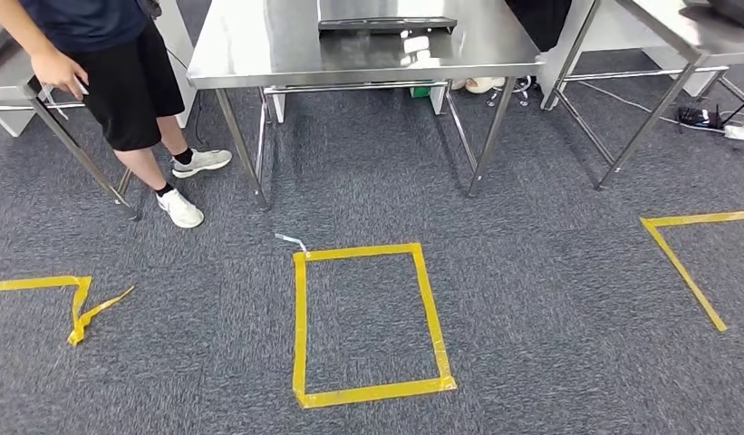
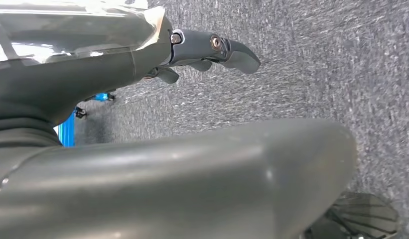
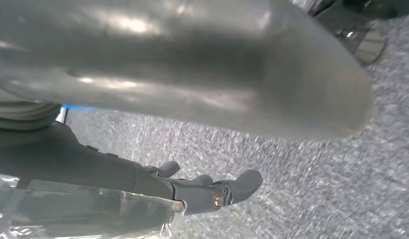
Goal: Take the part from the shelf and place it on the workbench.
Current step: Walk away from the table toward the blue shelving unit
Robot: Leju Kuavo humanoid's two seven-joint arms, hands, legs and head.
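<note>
Steel bench (image 1: 259, 54) ahead across carpet; left robot hand (image 2: 212, 52) and right robot hand (image 3: 212, 191) hang, fingers apart, holding nothing. Likely walking step; shelf must be found next.

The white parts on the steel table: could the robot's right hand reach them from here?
Probably not: the white parts lie far across grey carpet, and the right hand hangs by the floor.

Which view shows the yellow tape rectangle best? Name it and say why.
The head view: the whole tape rectangle lies on the grey carpet before the steel table. Both wrist views look down at carpet past each hand, without tape.
</note>
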